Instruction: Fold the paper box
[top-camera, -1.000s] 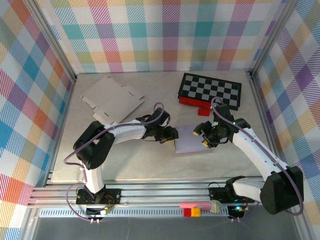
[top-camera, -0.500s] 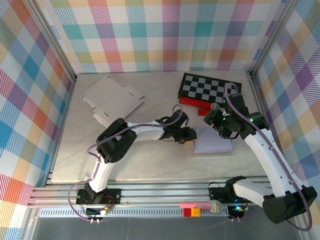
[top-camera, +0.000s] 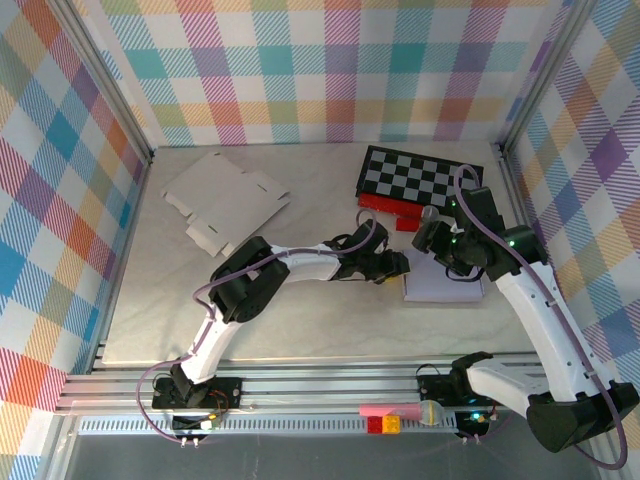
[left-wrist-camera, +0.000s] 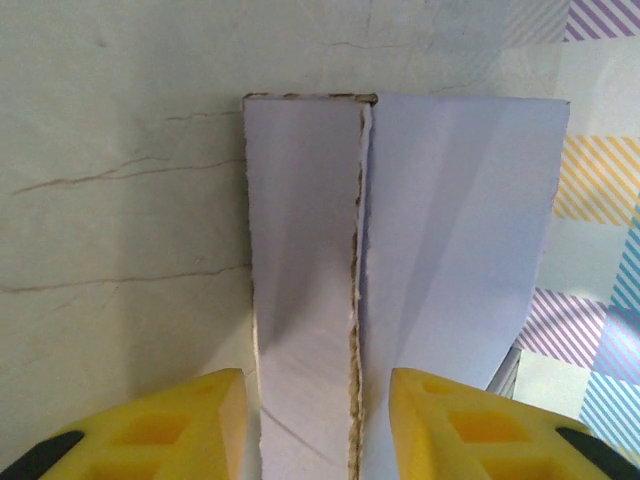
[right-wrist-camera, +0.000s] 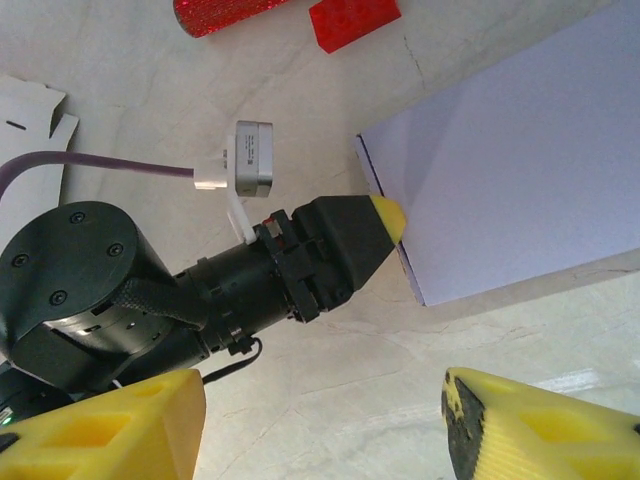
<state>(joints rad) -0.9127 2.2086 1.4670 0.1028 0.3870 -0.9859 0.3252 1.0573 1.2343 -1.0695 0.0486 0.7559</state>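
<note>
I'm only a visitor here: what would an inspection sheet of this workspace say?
Surface: pale veined table, no spills seen.
Job's things: paper box lying flat, right of centre.
Clutter: spare flat blanks far left; checkerboard and red blocks at the back.
Grippers: left gripper open at the box's edge; right gripper open high above the box, holding nothing.
Cables: purple cable along each arm.
Surroundings: plaid walls; metal rail in front.
</note>
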